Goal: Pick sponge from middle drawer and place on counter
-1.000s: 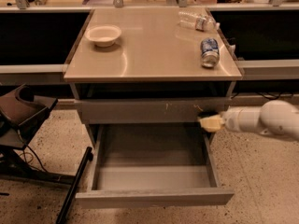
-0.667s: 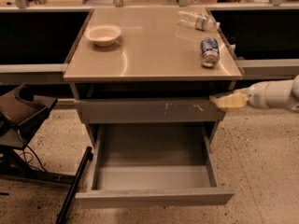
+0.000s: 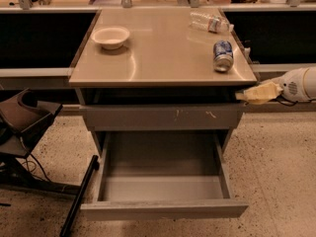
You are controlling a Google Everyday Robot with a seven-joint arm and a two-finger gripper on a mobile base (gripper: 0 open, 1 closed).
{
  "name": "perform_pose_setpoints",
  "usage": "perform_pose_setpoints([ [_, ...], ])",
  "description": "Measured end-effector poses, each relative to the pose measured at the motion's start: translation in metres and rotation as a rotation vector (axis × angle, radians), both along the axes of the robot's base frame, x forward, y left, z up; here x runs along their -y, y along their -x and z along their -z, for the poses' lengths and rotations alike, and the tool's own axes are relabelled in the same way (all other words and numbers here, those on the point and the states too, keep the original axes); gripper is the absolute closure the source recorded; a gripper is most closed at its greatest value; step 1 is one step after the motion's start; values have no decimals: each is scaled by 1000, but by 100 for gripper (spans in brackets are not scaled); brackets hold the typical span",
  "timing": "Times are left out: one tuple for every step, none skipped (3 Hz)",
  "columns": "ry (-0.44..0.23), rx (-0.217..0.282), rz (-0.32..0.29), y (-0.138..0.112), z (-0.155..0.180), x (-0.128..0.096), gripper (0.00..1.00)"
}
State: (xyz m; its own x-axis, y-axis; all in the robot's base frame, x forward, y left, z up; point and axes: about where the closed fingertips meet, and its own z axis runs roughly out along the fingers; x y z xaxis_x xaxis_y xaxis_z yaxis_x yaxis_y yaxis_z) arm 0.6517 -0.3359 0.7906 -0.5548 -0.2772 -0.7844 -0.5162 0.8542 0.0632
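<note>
Arm stretched level, coming in from the right.
The gripper hung just off the bench's front-right corner, below its edge, pale fingers pressed together, pointing left.

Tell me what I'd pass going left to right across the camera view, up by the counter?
White bowl → blue can → gripper, beside the counter's right edge, just under its top. The lying bottle overlaps the can sideways, so I skip it.

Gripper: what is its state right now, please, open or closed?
Gripper: by the right edge of the counter, just below its top; closed.
</note>
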Motion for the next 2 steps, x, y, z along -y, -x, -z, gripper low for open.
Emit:
perform_pose_setpoints([
  [25, 9, -95, 20, -23, -12, 100],
  [41, 72, -297, 55, -72, -36, 100],
])
